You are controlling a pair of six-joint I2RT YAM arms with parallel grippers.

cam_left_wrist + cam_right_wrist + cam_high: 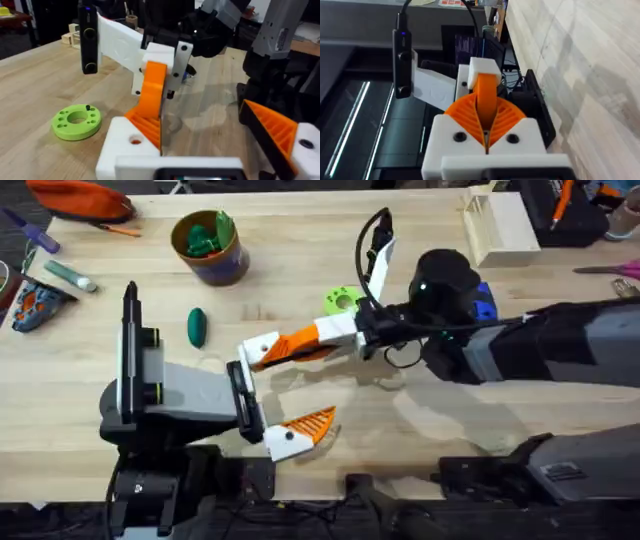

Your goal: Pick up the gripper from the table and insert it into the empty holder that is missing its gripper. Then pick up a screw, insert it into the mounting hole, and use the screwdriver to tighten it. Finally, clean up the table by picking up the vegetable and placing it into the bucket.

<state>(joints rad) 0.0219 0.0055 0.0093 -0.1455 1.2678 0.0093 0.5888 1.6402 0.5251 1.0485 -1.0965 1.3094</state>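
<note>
Right gripper (pixel 300 346) clenched on nothing, mid-frame, its orange ribbed fingertips touching left arm's white wedge holder (pixel 125 150). Left gripper (pixel 270 402) splayed wide.

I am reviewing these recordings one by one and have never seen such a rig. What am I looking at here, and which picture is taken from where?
These are two robot arms at a wooden table, each ending in a two-finger claw. One picture looks down from above; the other two come from cameras on each arm's wrist.

The left gripper, from the lower left, has its white fingers with orange ribbed pads spread open. The right gripper reaches in from the right and is closed on nothing, its orange ribbed fingertips touching the small white wedge-shaped holder on the left arm's claw. Whether that claw's orange pad is fully seated in the holder is hard to tell.

On the table lie a small dark green oval toy vegetable, a round tan-gold bucket with a blue band and a lime-green disc with holes.
</note>
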